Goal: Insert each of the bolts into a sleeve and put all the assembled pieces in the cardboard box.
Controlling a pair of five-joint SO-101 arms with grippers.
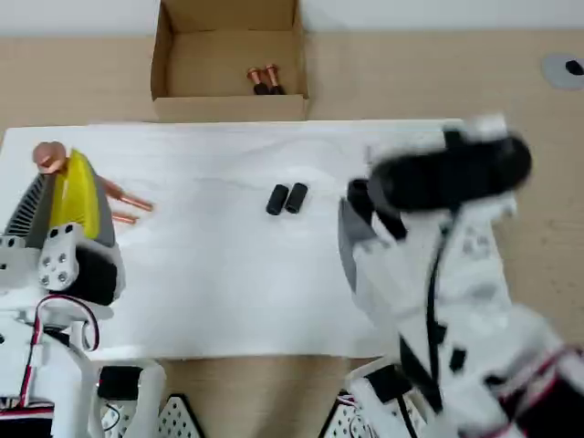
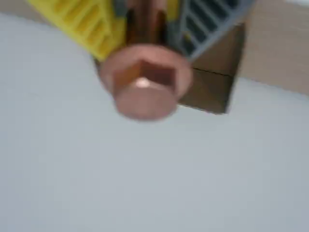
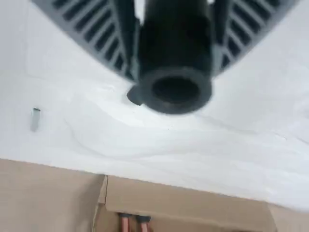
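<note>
White cloth [image 1: 228, 274] below (cardboard box [image 1: 228, 108] past far edge); left tool [image 2: 147, 17] clamps bolt [image 2: 145, 82], right tool [image 3: 174, 24] sleeve [image 3: 176, 84].

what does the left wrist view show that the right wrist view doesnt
Left wrist view, not the right: a copper bolt, head toward the camera, gripped by the left gripper between a yellow and a grey finger.
Right wrist view, not the left: a black sleeve, open end toward the camera, gripped by the right gripper, and two assembled pieces lying in the cardboard box.
Both: the white sheet and part of the cardboard box.
</note>
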